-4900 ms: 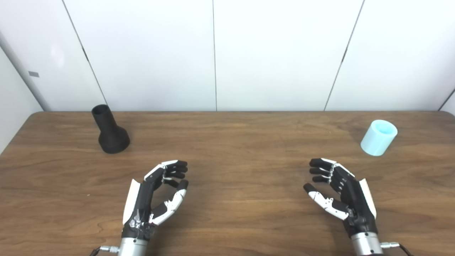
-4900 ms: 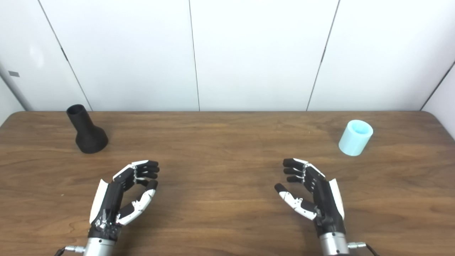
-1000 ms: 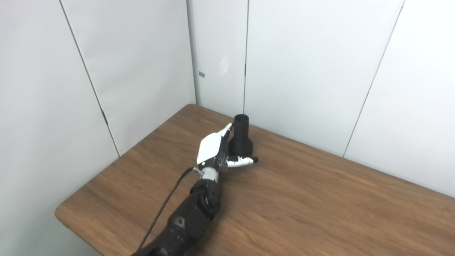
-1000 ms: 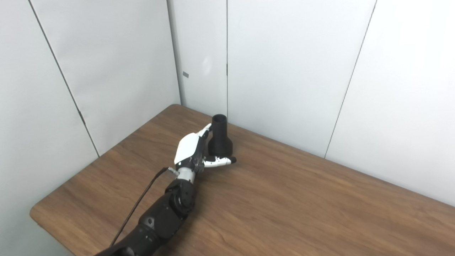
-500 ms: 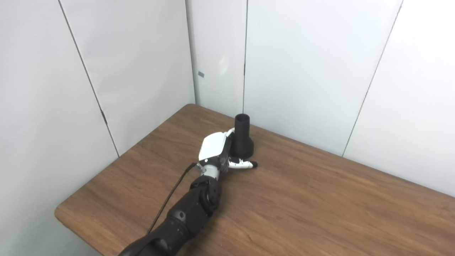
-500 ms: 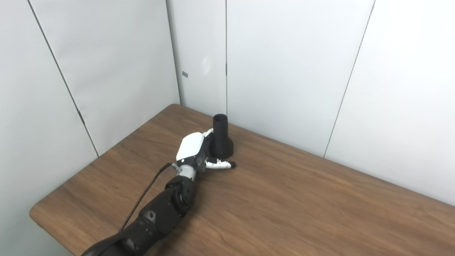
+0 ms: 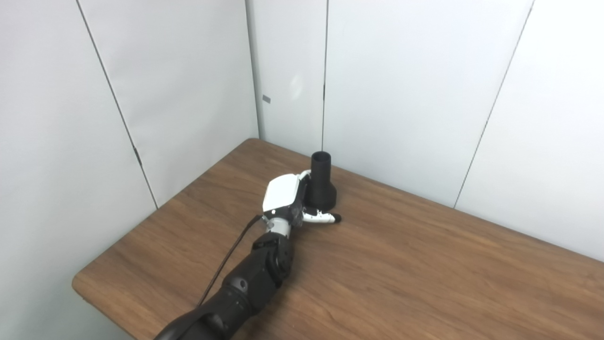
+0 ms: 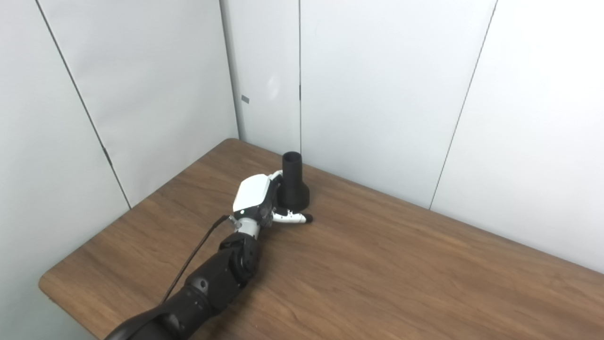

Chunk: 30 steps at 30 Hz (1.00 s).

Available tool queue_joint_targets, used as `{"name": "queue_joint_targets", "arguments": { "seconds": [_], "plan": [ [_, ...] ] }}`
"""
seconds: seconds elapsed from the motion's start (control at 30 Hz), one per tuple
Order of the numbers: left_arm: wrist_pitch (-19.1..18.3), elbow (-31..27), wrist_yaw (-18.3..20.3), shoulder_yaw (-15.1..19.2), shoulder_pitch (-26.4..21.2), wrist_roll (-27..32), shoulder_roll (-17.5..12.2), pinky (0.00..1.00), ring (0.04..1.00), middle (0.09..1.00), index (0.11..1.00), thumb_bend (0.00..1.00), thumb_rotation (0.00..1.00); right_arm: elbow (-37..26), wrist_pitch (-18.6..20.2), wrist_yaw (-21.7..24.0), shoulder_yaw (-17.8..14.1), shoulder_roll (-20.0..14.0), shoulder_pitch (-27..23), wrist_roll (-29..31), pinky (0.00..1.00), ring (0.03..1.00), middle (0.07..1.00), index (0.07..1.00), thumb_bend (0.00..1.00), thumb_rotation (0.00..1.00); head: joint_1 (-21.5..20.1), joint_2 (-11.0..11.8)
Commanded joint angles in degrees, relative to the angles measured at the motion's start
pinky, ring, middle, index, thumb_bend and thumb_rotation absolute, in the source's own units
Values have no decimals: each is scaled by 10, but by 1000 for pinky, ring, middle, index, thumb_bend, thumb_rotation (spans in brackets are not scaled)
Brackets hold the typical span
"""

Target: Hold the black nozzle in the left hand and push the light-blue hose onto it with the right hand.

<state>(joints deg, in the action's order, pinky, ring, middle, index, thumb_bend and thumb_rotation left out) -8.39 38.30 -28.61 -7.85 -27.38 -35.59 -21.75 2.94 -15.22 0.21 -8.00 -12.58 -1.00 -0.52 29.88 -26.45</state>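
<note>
The black nozzle (image 7: 322,182) stands upright on its wide base near the far left corner of the wooden table (image 7: 424,274), narrow neck up and close to the white wall panels (image 7: 401,94). The left hand (image 7: 288,198) is pressed against the nozzle's left side — white back facing the camera, thumb (image 7: 323,217) lying on the table along the near edge of the base — but the fingers are hidden behind the nozzle, so whether they have closed on it cannot be told. A thin cable (image 7: 226,259) runs along the dark forearm; the right hand and the light-blue hose are out of view.
</note>
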Motion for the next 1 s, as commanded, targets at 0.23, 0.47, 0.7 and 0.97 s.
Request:
{"name": "queue_joint_targets", "arguments": {
  "seconds": [0.23,0.47,0.7,0.97],
  "plan": [
    [39,97,-112,-15,19,-9,23,837,667,709,741,981,195,-3,2,0,-6,0,17,11,485,610,648,612,663,731,-1,-5],
    [56,137,-167,-33,10,-19,21,769,625,679,705,948,157,-11,7,2,-5,-1,21,11,488,614,649,616,668,723,-3,-7],
    [60,139,-190,-44,11,-26,20,744,595,657,679,928,93,-22,16,2,-5,0,25,13,491,615,650,611,659,721,-4,-8],
    [52,134,-168,-57,12,-28,13,762,624,664,689,980,168,-21,18,4,-5,-1,24,15,505,627,659,620,664,724,-2,-9]
  ]
}}
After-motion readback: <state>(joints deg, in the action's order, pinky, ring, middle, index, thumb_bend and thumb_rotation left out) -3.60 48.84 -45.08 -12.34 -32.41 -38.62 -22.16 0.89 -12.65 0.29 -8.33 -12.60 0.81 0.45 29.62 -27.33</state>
